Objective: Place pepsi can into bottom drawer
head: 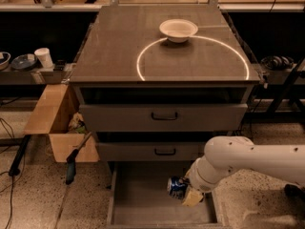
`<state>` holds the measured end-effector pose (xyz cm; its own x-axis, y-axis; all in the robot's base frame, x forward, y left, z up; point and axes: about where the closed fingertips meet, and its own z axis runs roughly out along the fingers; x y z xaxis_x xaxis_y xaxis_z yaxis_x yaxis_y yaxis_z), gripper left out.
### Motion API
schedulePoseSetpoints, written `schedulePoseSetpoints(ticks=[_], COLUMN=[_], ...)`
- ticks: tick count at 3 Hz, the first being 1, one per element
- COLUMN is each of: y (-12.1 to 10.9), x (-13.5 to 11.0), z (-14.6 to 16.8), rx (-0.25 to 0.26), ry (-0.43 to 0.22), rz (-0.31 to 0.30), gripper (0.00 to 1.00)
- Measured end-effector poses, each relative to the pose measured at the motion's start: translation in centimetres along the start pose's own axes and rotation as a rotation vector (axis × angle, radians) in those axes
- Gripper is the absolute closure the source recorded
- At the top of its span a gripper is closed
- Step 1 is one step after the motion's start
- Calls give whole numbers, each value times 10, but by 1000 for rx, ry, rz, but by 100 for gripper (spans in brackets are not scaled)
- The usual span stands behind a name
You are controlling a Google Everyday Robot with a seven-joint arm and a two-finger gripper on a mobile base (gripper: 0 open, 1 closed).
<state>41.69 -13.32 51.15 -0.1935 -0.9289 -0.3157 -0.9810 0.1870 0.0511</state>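
The pepsi can (177, 186) is blue with white markings and lies tilted on its side, held at the end of my arm. My gripper (187, 191) is shut on the can, just above the floor of the bottom drawer (143, 199). That drawer is pulled out, a wide grey tray with low side walls. My white arm (248, 161) reaches in from the right and hides the back part of the drawer's right wall.
Two upper grey drawers with black handles (164, 116) are closed. A white bowl (178, 30) sits on the cabinet top at the top of a lit arc. An open cardboard box (55, 123) stands at the left. A shelf with a white cup (44, 57) is further left.
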Motion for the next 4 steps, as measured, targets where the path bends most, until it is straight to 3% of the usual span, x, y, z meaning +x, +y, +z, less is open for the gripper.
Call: schedulePoseSetpoints(ticks=[2, 3, 4], y=[-15, -15, -12], x=[-8, -8, -3], z=[38, 38, 39], rx=[-20, -20, 12], ry=[37, 37, 26], rz=[7, 7, 22], gripper=[100, 100, 100])
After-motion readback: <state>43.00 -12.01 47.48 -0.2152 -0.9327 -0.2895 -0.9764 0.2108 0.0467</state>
